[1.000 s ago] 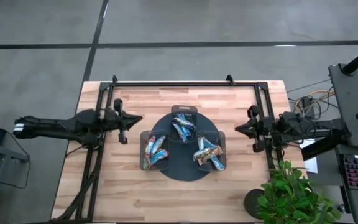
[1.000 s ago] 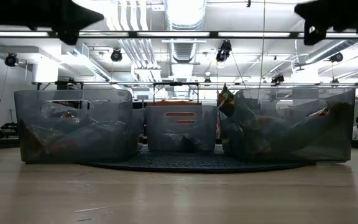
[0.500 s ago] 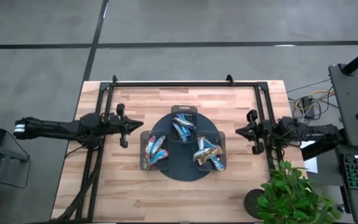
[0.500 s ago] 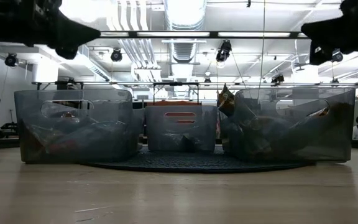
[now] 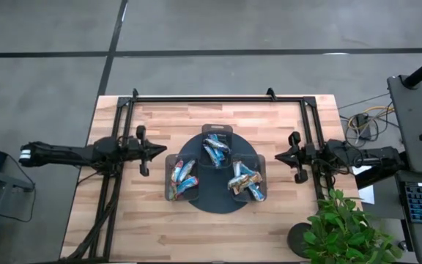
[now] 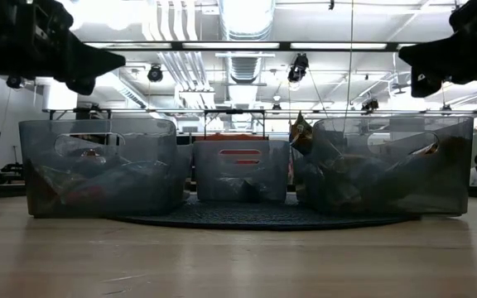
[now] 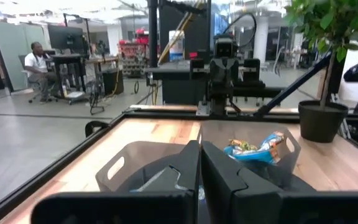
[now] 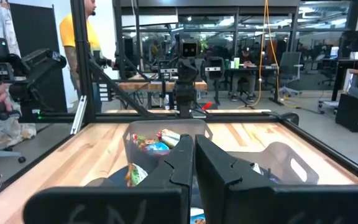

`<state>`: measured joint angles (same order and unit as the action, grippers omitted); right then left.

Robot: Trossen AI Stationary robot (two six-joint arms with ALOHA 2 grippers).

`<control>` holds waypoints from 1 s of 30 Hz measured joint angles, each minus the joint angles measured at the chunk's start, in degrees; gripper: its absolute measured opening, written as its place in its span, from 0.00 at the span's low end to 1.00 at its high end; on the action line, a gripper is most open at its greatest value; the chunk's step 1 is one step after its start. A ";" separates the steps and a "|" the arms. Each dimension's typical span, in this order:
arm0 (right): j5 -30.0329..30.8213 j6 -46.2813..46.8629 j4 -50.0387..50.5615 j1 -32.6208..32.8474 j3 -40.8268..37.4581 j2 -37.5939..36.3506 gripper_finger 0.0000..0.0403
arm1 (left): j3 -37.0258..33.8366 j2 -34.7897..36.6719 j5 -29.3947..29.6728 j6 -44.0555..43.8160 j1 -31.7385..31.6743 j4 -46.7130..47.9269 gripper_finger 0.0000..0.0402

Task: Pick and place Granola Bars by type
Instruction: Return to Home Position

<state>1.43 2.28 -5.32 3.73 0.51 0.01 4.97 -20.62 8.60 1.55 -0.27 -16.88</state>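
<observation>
Granola Bars in shiny blue, red and silver wrappers lie in three clear bins on a dark round tray [image 5: 218, 204] at the table's middle: some in the left bin [image 5: 182, 177], some in the far bin [image 5: 215, 149], some in the right bin [image 5: 245, 180]. My left gripper [image 5: 160, 149] hangs shut and level above the table, left of the tray, pointing at it [image 7: 199, 167]. My right gripper [image 5: 277, 156] hangs shut and level to the right of the tray, facing it [image 8: 194, 160]. Neither holds anything. In the low view both show high above the bins [image 6: 98, 63] [image 6: 412, 60].
A black frame rail [image 5: 218, 97] runs along the table's far edge and down both sides. A potted plant [image 5: 341, 226] stands on the table by the near right corner. Bare wood [image 5: 218, 235] lies between the tray and the near edge. A person [image 8: 82, 37] stands beyond the table's left side.
Both grippers have come down toward the table, staying shut and level, and each has drawn back a little toward its own side of the table. The bars and bins have kept still.
</observation>
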 joint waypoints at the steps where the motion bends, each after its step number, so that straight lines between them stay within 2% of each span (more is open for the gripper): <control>1: 0.02 -0.14 0.00 0.00 0.00 0.00 0.02 | -0.70 0.19 0.00 -0.03 0.00 -0.95 0.00; 7: 0.00 -0.16 0.33 0.00 0.00 0.00 0.02 | -3.32 2.88 -0.02 -0.70 0.00 -2.36 0.00; 26: -0.07 -1.89 1.84 -0.02 0.00 0.09 0.02 | -4.41 12.83 -0.30 -2.29 0.00 9.28 0.00; 30: -0.19 -1.89 4.07 0.00 0.00 0.17 0.02 | -4.43 14.64 -2.14 -3.42 -0.02 11.91 0.00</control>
<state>1.25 0.38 -1.25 3.73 0.51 0.19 0.54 -5.98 6.46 -1.87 -0.30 -4.97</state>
